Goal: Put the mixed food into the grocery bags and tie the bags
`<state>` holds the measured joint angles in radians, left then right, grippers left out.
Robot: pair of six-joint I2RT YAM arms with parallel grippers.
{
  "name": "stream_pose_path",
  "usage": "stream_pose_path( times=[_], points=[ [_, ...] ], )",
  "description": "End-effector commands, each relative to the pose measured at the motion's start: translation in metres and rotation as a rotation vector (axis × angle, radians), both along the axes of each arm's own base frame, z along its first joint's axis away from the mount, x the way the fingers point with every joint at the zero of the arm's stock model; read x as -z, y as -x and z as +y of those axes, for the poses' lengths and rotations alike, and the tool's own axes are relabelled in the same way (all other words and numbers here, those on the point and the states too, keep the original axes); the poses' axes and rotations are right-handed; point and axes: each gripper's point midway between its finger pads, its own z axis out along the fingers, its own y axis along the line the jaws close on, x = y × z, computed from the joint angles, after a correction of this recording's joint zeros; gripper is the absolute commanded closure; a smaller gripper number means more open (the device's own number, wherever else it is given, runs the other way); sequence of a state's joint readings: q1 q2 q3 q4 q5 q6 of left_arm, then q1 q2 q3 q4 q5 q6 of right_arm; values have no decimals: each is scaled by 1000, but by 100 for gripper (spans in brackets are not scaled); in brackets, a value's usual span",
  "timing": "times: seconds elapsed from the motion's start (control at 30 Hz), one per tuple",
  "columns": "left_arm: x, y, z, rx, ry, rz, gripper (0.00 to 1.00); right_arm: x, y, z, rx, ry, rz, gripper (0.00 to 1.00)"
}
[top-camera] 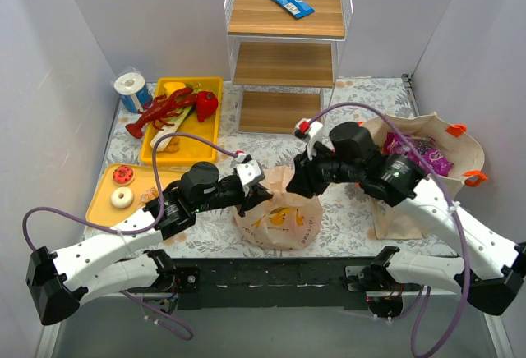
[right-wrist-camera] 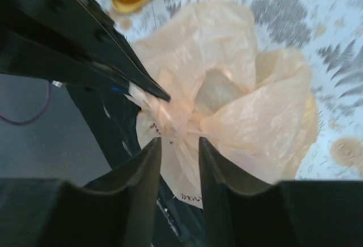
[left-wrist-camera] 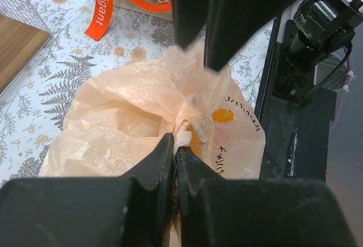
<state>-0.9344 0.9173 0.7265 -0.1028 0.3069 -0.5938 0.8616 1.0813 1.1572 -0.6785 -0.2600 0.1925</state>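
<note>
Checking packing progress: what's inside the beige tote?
A purple snack packet shows in the open mouth of the beige tote. Anything under it is covered by the packet and the right arm.

two bags, one bunched, one open
peach plastic bag (top-camera: 279, 218) sits with neck twisted; beige tote (top-camera: 464, 154) lies to its right, purple snack packet (top-camera: 426, 157) inside.

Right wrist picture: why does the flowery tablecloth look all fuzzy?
In the right wrist view the tablecloth is blurred by the gripper's motion, as is the peach bag; in the left wrist view the same cloth's fern prints look crisp; the top external view is sharp and evenly lit.
</note>
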Motion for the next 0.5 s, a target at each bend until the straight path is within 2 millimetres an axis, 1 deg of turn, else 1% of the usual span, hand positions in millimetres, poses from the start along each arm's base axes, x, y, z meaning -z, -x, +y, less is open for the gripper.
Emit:
stream_pose_path(
  times=[0.0,0.07,0.1,0.13,0.17,0.2,0.23,0.27,0.3,0.33,0.4,0.43,0.47],
  points=[
    [-7,5,-1,24,17,-27,100,-59,-23,-12,62,-69,-153,56],
    [-8,6,-1,32,21,-31,100,-48,-37,-11,59,-36,-159,55],
    [-7,7,-2,37,19,-29,100,-36,-44,-12,60,-23,-149,57],
    [-9,8,-2,38,24,-32,100,-28,-48,-3,27,-29,-133,59],
    [-8,8,-1,37,25,-35,100,-21,-50,0,-9,-20,-142,63],
    [-10,8,-1,36,28,-38,100,-12,-51,3,-38,-10,-133,71],
    [-8,8,-1,38,25,-38,100,2,-47,12,-111,-11,-101,75],
    [-8,8,0,34,24,-40,100,10,-41,15,-161,-10,-86,78],
    [-10,8,0,35,28,-43,100,14,-36,18,-231,-17,-103,80],
    [-10,8,-1,35,27,-44,100,24,-24,23,-297,-39,-63,80],
    [-9,8,-1,36,24,-44,100,28,-13,28,-375,-62,-75,81],
    [-10,8,-1,34,27,-45,100,33,-1,29,-418,-79,-48,81],
    [-8,8,-1,34,23,-43,100,32,3,31,-443,-101,-56,81]
  ],
)
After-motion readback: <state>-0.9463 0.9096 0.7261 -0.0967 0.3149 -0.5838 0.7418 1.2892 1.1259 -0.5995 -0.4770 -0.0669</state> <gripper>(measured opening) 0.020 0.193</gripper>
